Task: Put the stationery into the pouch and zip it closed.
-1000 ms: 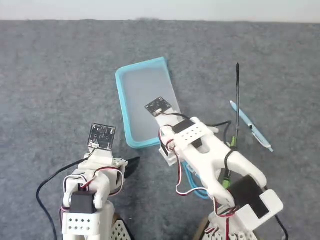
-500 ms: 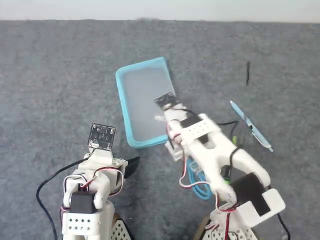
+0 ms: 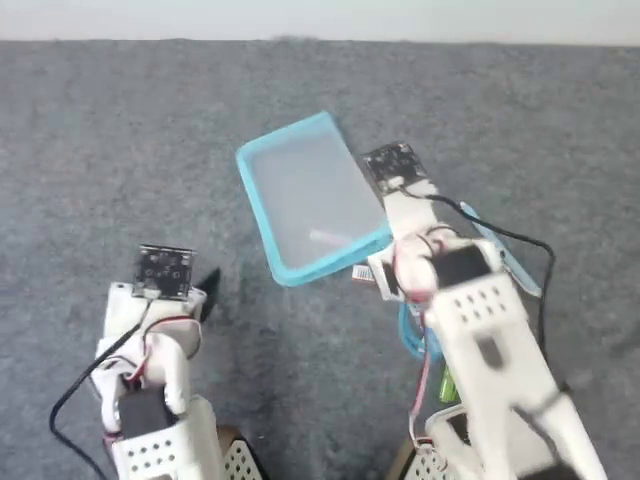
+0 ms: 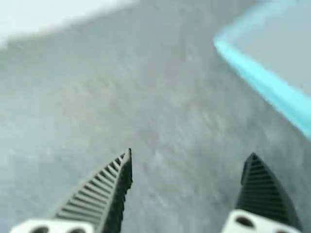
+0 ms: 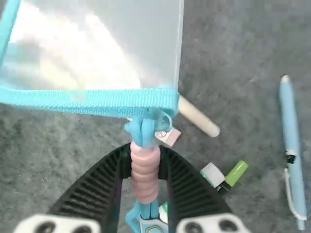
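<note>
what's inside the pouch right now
Through the frosted pouch only a faint pale streak shows; whether it lies inside or underneath is unclear. The blue pen and green marker lie outside on the table.

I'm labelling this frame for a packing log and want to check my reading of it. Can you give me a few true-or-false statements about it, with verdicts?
1. The right gripper is shut on the pink strap at the pouch's corner. True.
2. The left gripper is clamped on the pouch's edge. False: it is open over the grey mat, apart from the pouch.
3. The green marker lies outside the pouch. True.
4. The blue pen is inside the pouch. False: it lies on the mat beside it.
</note>
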Controlling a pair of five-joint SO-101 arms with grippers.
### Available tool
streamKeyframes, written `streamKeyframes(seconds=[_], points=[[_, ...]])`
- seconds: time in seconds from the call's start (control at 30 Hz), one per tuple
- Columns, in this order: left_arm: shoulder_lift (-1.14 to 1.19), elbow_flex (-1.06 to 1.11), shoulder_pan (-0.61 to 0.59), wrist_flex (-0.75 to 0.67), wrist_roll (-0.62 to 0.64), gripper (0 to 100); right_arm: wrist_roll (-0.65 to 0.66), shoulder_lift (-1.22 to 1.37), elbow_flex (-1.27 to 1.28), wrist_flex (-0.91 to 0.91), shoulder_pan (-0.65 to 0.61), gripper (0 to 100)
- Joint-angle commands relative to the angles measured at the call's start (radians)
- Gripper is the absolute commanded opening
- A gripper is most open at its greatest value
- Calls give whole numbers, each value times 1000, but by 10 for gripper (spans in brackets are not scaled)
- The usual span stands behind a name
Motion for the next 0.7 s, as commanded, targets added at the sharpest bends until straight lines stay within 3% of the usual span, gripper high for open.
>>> streamKeyframes(seconds=[0.0, 0.23, 0.37, 0.67], points=[[54, -203, 40, -32, 14, 340, 31, -180, 15, 33, 12, 6], [632, -552, 267, -54, 308, 361, 61, -249, 3, 84, 8, 6], [865, -671, 385, -64, 423, 400, 68, -205, -184, 117, 13, 6], [898, -443, 442, -236, 397, 400, 32, 228, -852, 346, -54, 6]])
